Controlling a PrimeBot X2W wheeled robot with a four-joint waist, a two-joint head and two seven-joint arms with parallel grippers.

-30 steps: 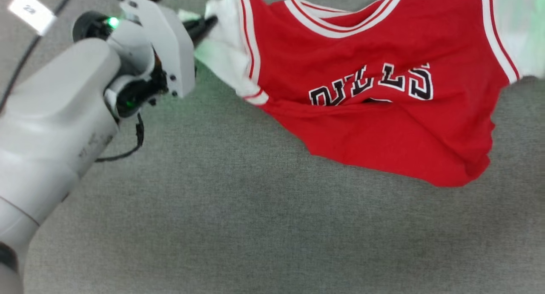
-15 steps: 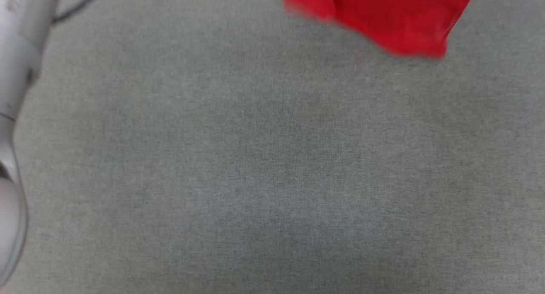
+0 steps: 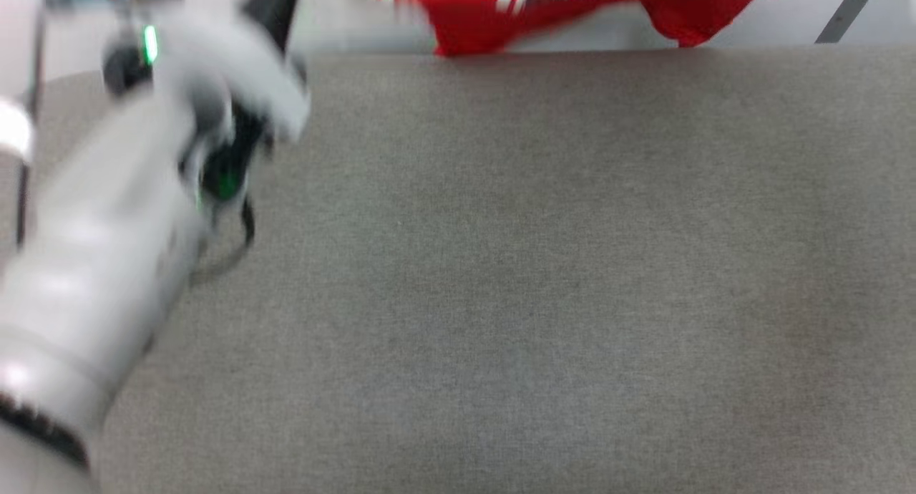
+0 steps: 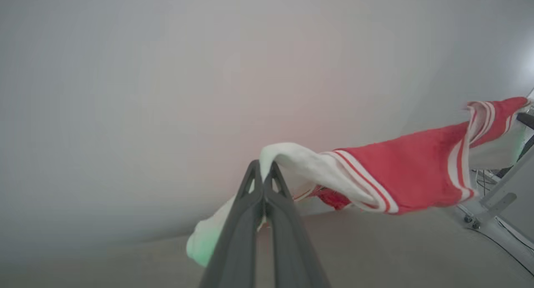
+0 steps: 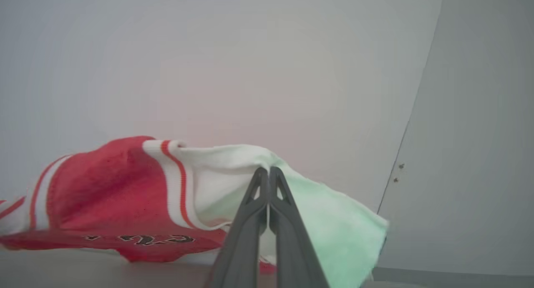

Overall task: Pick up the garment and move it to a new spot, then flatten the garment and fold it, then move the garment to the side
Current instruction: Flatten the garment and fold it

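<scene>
Garment (image 3: 572, 14) hangs clamped by left hand (image 4: 263, 167) and right hand (image 5: 268, 171) above the surface's (image 3: 501, 265) far edge.

Lettering (image 5: 137, 239) on the garment (image 5: 104, 188) cannot be read

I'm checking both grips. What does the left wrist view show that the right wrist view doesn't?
Left wrist view: the left tool shut on one white sleeve, a grey wheeled frame at right. Right wrist view: the right tool shut on the other sleeve, black lettering on the red front. Both: the garment before a pale wall.
</scene>
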